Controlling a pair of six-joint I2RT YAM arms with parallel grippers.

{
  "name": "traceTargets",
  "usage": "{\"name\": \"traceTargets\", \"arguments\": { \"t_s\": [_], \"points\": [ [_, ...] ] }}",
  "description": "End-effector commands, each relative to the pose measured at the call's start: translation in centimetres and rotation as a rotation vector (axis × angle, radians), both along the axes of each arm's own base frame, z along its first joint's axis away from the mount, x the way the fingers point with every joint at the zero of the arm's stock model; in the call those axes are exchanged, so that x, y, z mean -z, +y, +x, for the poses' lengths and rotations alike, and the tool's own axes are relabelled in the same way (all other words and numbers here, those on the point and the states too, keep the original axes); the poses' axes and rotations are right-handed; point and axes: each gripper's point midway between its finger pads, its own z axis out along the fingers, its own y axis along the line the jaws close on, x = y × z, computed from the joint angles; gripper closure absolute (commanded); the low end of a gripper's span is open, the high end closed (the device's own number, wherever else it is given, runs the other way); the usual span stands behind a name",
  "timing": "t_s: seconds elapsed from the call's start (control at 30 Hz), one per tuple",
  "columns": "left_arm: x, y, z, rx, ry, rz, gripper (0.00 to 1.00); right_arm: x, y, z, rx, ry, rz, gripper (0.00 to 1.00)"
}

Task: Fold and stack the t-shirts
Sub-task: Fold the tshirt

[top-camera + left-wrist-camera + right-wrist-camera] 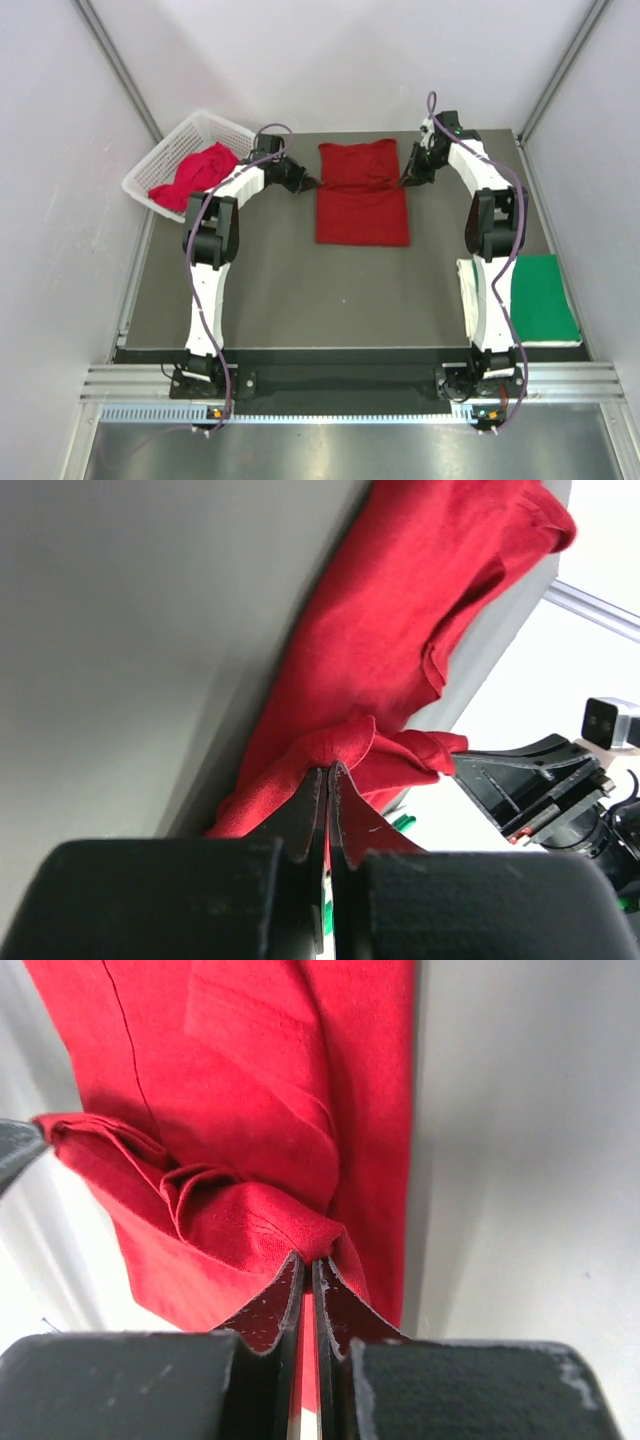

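A dark red t-shirt (362, 195) lies on the dark table (300, 290) at the back middle, its far part lifted into a fold. My left gripper (310, 183) is shut on the shirt's left side edge, about midway along it; the left wrist view shows the cloth (400, 650) pinched at the fingertips (329, 771). My right gripper (405, 182) is shut on the right side edge, about midway along it; the right wrist view shows the cloth (260, 1130) bunched at the tips (307, 1260). A bright green t-shirt (540, 297) lies folded at the right front. Another red shirt (195, 175) sits crumpled in the basket.
A white lattice basket (175, 150) stands at the table's back left corner. A white cloth edge (468, 290) shows under the green shirt beside the right arm. Grey walls and metal frame posts close in the table at the back and sides.
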Motion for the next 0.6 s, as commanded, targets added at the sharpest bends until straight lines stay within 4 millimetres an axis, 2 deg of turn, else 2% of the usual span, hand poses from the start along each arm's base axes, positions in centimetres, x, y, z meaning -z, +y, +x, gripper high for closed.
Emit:
{"name": "traceTargets", "arguments": {
  "t_s": [0.0,0.1,0.17,0.23,0.33,0.4,0.43,0.5,0.53,0.57],
  "points": [
    [-1.2,0.3,2.0,-0.027,-0.069,-0.005,1.0,-1.5,0.4,2.9,0.018,-0.097,0.046,0.99],
    [-1.0,0.3,1.9,-0.027,-0.06,-0.009,1.0,-1.1,0.5,3.1,0.03,-0.082,0.06,0.91],
    [-1.0,0.3,1.9,-0.021,-0.056,-0.007,0.87,-1.4,0.6,3.3,0.031,-0.087,0.071,0.87],
    [-2.2,0.3,2.0,0.006,-0.095,0.004,0.73,-2.2,0.4,3.6,0.038,-0.103,0.068,0.8],
    [-4.3,0.7,1.5,0.057,-0.135,0.056,0.64,-3.8,-0.9,2.9,0.054,-0.103,0.048,0.71],
    [-4.7,0.8,0.3,0.085,-0.122,0.079,0.61,-4.9,-1.7,1.4,0.04,-0.098,0.038,0.69],
    [-6.2,1.1,-0.3,0.107,-0.159,0.097,0.6,-5.2,-1.9,0.8,0.03,-0.099,0.032,0.67],
    [-5.3,1.4,-2.3,0.134,-0.13,0.12,0.59,-5.5,-2.2,-1.5,-0.018,-0.09,0.015,0.66],
    [-6.7,1.6,-3.2,0.154,-0.165,0.129,0.58,-5.3,-2.2,-2.5,-0.051,-0.088,0.006,0.64],
    [-5.2,1.9,-4.8,0.17,-0.128,0.137,0.58,-6.1,-2.2,-3.4,-0.07,-0.096,0.009,0.64]
  ]
}}
